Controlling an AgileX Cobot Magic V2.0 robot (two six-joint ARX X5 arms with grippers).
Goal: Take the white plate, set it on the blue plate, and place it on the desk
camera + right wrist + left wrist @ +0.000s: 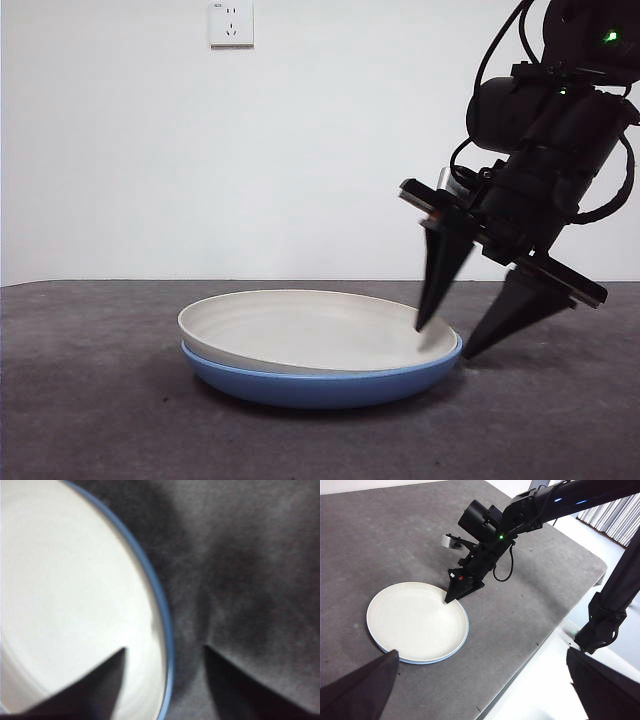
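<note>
The grey desk (90, 420) fills the lower part of the front view. At lower centre, the white plate (300, 330) sits nested in the blue plate (320, 388). The right gripper (470, 340) is partly open and holds nothing — one jaw over the white plate, the other outside the rims. The left gripper (485, 680) is also open and empty — well apart.

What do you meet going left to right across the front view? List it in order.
wall socket → white plate stacked on the blue plate → right pincer, open, one jaw inside the plates' rim, the other outside it. All but the socket sit on or over the desk.
</note>
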